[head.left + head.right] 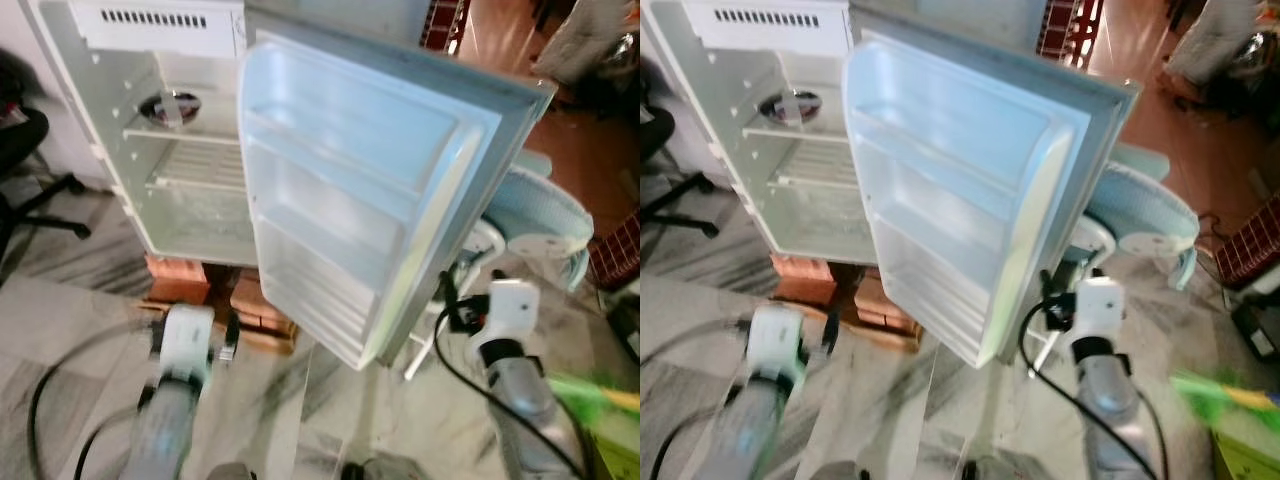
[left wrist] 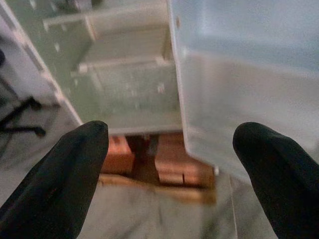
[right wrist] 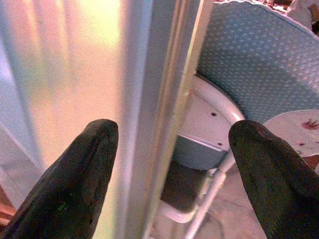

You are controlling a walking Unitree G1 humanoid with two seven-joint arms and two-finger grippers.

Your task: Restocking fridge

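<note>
I see mini fridge (image 1: 190,160) upper left of frame, door (image 1: 370,190) swung wide at centre. Door racks and wire shelf (image 1: 200,165) bare; one round item (image 1: 170,105) (blurred, unidentifiable) on upper shelf. Stock status: unsettled, fits either unfilled or emptied cabinet. Left gripper (image 2: 169,164) fingers spread wide, holding nothing. Right gripper (image 3: 172,174) likewise, straddling door edge. Green object (image 1: 595,395) lower right smeared, cut off.

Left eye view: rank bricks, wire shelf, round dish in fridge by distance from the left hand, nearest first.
From the left hand, open, low on the left:
1. Bricks, just ahead on the floor under the fridge.
2. Wire shelf, higher, inside the cabinet.
3. Round dish, farthest, on the upper shelf at the back.
</note>
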